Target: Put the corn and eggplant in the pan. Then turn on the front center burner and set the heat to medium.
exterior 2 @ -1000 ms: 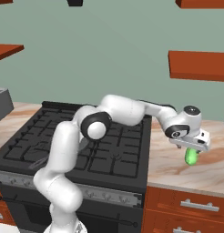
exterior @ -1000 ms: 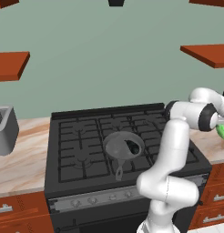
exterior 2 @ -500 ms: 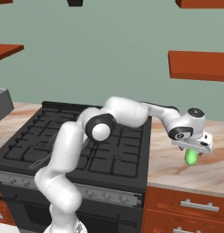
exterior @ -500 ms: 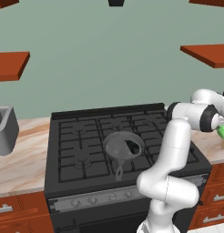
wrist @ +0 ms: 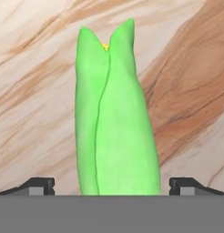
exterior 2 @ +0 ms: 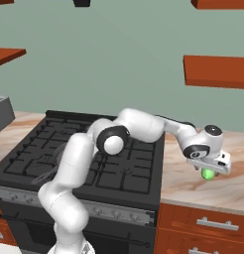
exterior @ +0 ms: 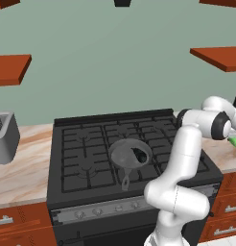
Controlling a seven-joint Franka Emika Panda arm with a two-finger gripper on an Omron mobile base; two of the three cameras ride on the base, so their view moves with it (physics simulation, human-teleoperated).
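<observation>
The bright green corn (wrist: 116, 127) lies on the marble counter (exterior 2: 188, 186) to the right of the stove, also visible as the corn (exterior 2: 208, 174) and the corn (exterior: 234, 141). My gripper (wrist: 112, 185) hangs just above it, open, one finger tip on each side with a small gap to the husk. From the right base view the gripper (exterior 2: 209, 169) sits right over the cob. The dark eggplant (exterior: 138, 154) lies inside the grey pan (exterior: 124, 156), which rests on the front center burner (exterior: 115, 174) area of the grate.
The black stove (exterior: 86, 144) has a row of knobs (exterior: 98, 211) along its front panel. A grey toaster (exterior: 5, 137) stands on the left counter. Brown shelves (exterior 2: 215, 69) hang on the wall above. My arm reaches over the stove's right side.
The hand has shifted slightly right and lowered onto the corn. The corn, pan and eggplant have stayed where they were.
</observation>
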